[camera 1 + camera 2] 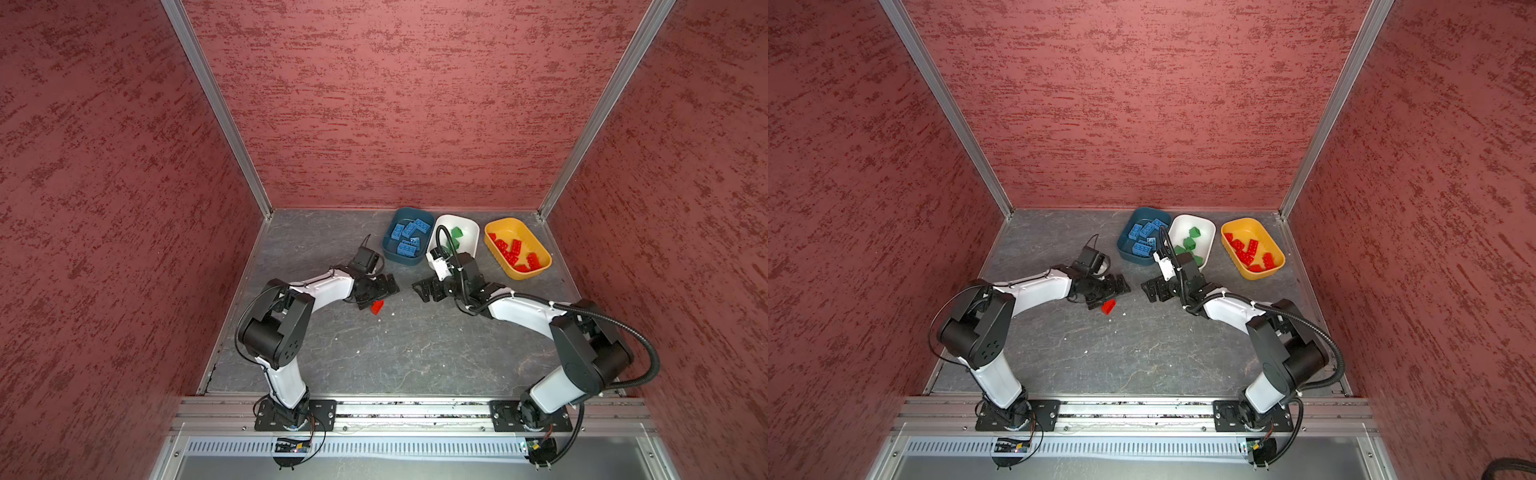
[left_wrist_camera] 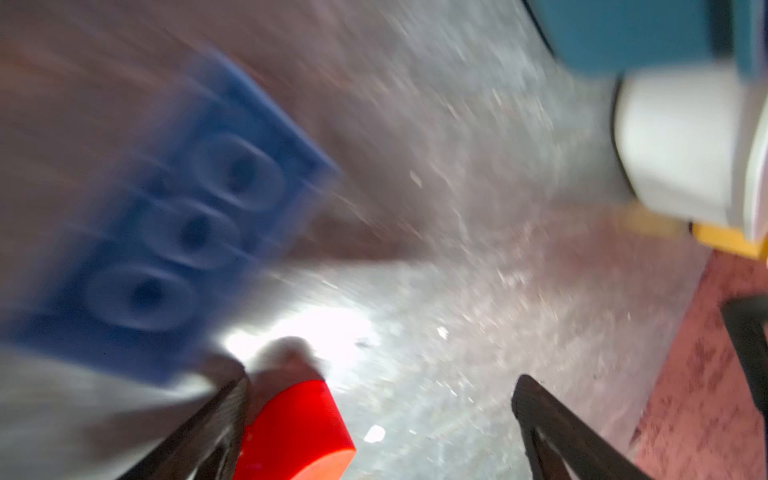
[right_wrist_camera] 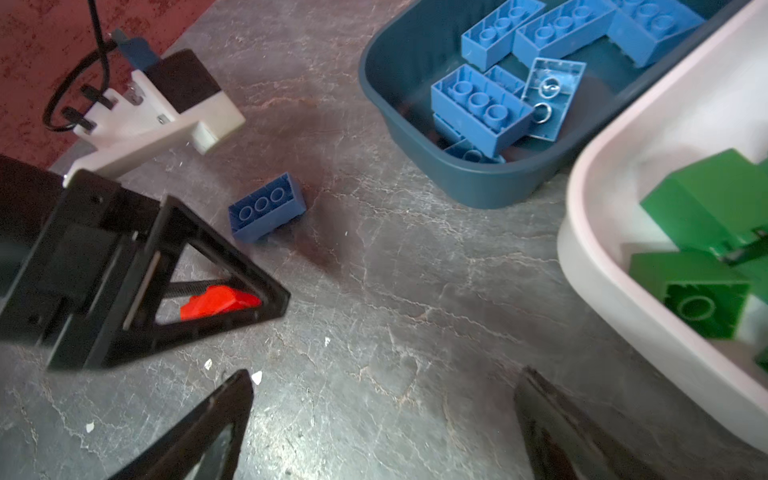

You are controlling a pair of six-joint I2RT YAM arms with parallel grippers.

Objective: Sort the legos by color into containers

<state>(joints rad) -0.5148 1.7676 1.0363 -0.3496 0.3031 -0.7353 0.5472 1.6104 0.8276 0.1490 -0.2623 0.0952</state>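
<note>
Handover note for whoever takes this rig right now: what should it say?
Left gripper: open, a red brick on the table by one finger, not gripped.
Right gripper: open, empty, above the table.
Done so far: blue bricks in teal tub, green bricks in white tub, red bricks in yellow tub.
Left: that red brick and a blue brick lying near the left gripper.

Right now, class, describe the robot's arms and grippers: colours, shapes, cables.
The left arm and right arm have white shells, black joints. The left gripper and right gripper are black, with triangular-frame fingers. A black corrugated hose runs along the right arm.
</note>
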